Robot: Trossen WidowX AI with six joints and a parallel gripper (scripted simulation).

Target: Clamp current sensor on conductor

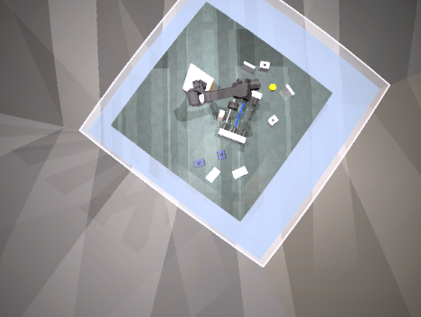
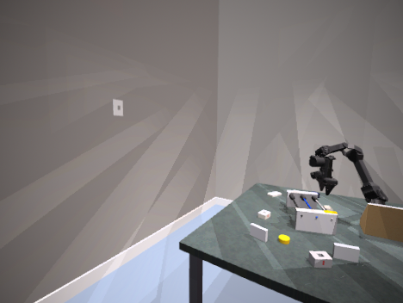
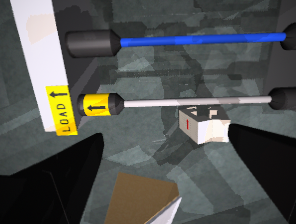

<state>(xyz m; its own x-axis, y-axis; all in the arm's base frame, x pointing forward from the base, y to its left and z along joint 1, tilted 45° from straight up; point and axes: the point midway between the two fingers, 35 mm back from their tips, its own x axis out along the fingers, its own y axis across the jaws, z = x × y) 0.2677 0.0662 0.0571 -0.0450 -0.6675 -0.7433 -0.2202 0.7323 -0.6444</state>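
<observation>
The white sensor (image 3: pixel 202 127) (image 1: pixel 221 115) stands on the table beside the white LOAD conductor (image 3: pixel 195 102) (image 1: pixel 228 119) (image 2: pixel 319 204), not round it. Its red arrow shows on its left face and points up in the wrist view. The yellow LOAD marker (image 3: pixel 62 111) (image 2: pixel 331 212) is on the rack's end panel, and a yellow sleeve with a black arrow (image 3: pixel 97 105) sits at that conductor end. My gripper (image 3: pixel 165 134) (image 2: pixel 325 192) is open and empty above the rack. In the wrist view its right fingertip appears just right of the sensor; the sensor's jaw detail is unclear.
The blue conductor (image 3: pixel 200 40) (image 2: pixel 306 202) runs beside the LOAD one, with a black one beyond. A brown box with a white top (image 3: pixel 140 197) (image 1: pixel 196 77) (image 2: pixel 385 221) stands near the arm's base. A yellow disc (image 1: pixel 273 87) (image 2: pixel 284 239) and several small blocks lie round the rack.
</observation>
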